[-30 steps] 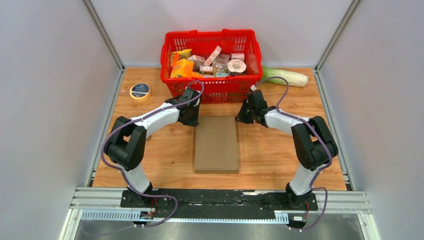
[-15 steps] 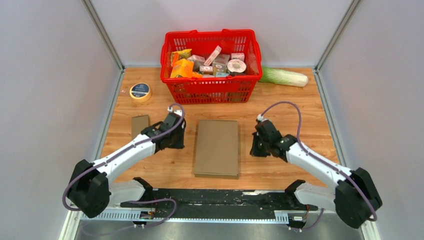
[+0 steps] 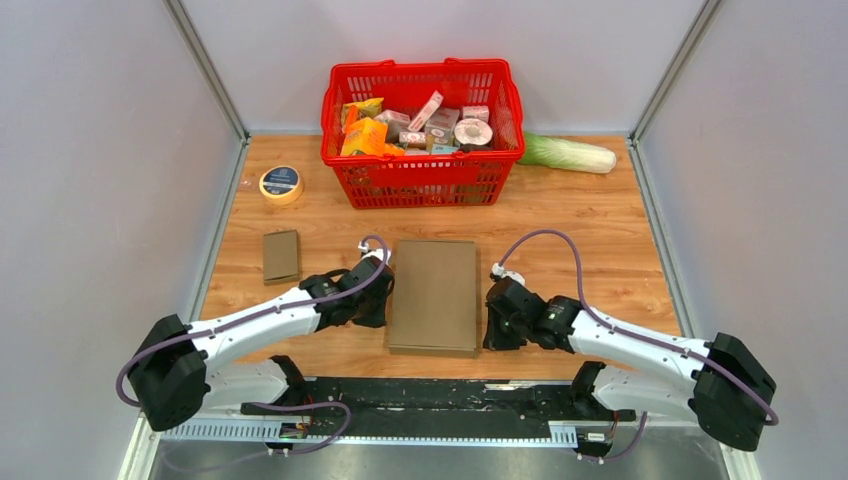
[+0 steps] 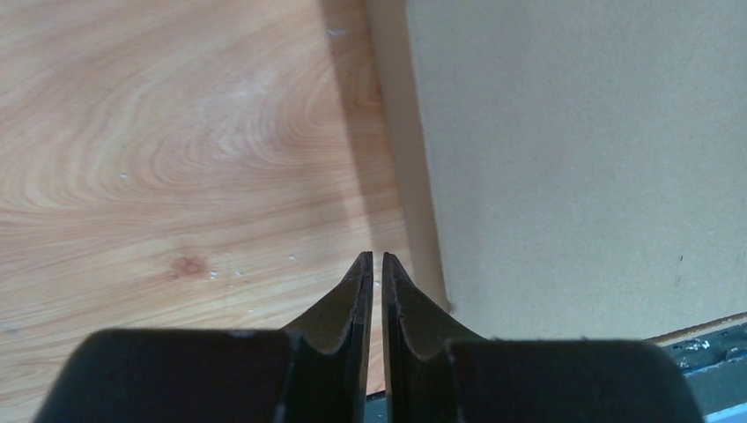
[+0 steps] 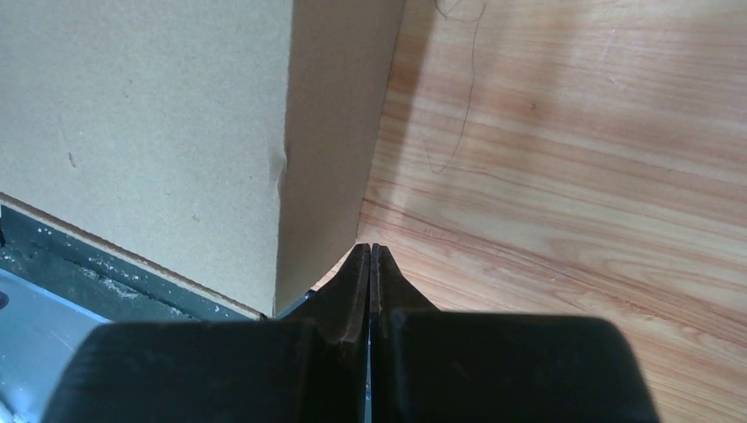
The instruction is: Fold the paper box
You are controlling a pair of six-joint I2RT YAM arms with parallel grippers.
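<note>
top view: the paper box [image 3: 433,295] lies flat in the middle of the bench [image 3: 580,230]. its long side runs from my bases toward the red basket [image 3: 420,66]. my left pincer [image 3: 376,303] is just beside the box's left long edge. my right pincer [image 3: 497,327] is just beside the right long edge, closer to the near corner. so the box sits between my 2 pincers, and both are about as near to it. i think the next push or pinch has to go inward, across the short way of the box.

left wrist view: here my left pincer [image 4: 377,257] is open only a thin crack, with nothing in it. the box [image 4: 573,159] is to its right, and the tips sit on the wood just by the near left corner. i cannot tell if they touch it.

right wrist view: my right pincer [image 5: 370,248] is clenched tight and empty. the box [image 5: 159,115] is to its left. this view shows the box's upright side wall [image 5: 328,132], with a small dent on its top edge.
</note>
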